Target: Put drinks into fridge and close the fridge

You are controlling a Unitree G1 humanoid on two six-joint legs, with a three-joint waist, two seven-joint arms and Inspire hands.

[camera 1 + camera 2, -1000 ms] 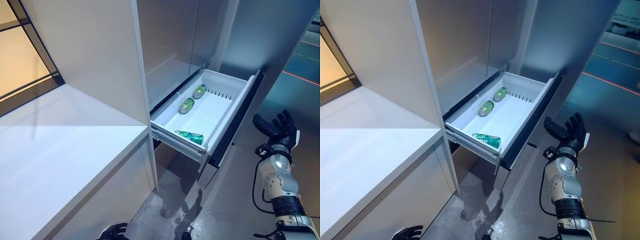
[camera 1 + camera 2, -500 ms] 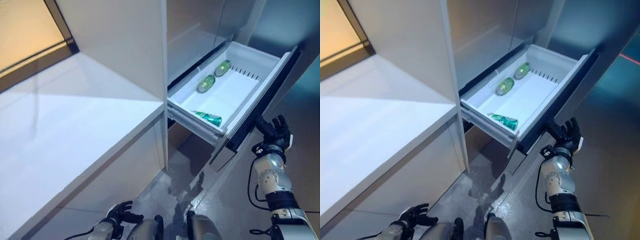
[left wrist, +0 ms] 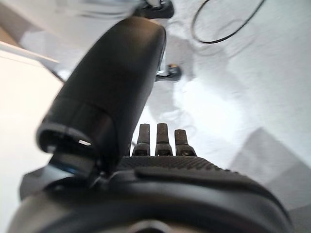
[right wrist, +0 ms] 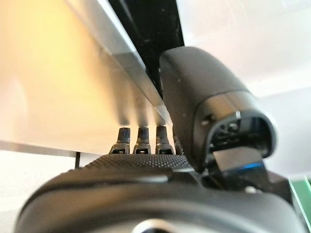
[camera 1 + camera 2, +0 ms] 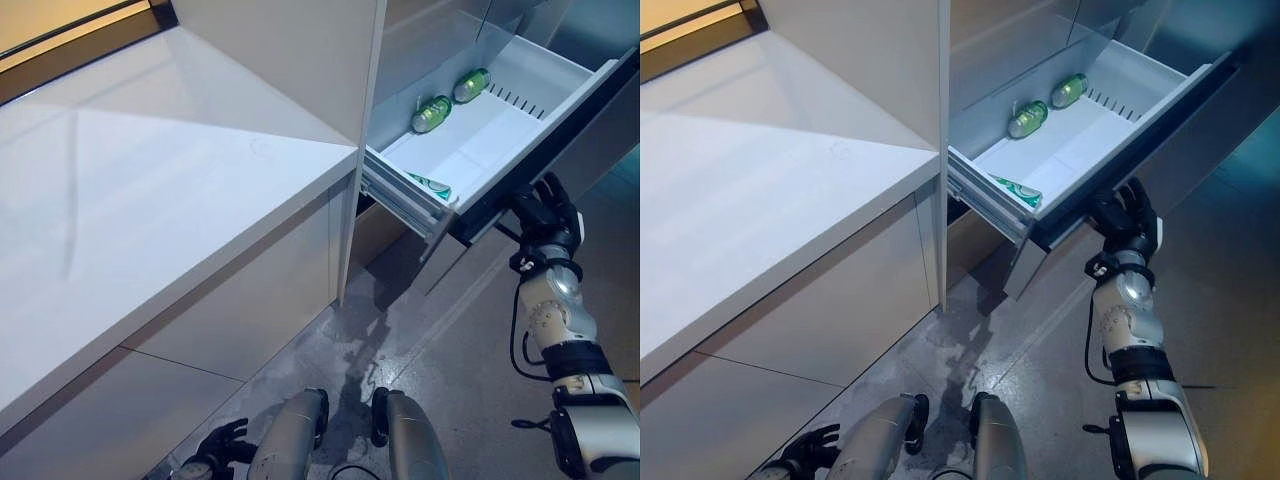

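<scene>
The white fridge drawer [image 5: 492, 142] is pulled out, with its dark front panel [image 5: 1140, 150] facing right. Three green drinks lie in it: two at the back [image 5: 433, 113] [image 5: 470, 85] and one near the front corner [image 5: 432, 185]. My right hand [image 5: 545, 213] is against the outside of the drawer's front panel. In the right wrist view its fingers [image 4: 141, 138] are straight, pointing along the panel [image 4: 58, 73], and hold nothing. My left hand [image 5: 215, 450] hangs low near the floor with its fingers [image 3: 156, 141] straight and empty.
A white counter [image 5: 150, 200] runs along the left, with white cabinet fronts [image 5: 240, 310] below it. A tall white side panel [image 5: 300, 60] stands between the counter and the fridge. Grey floor [image 5: 450, 330] lies under the drawer and to its right.
The camera has tilted down and the whole picture has shifted. My right hand, which hung apart from the drawer, has come up to its front panel. The drinks lie as before.
</scene>
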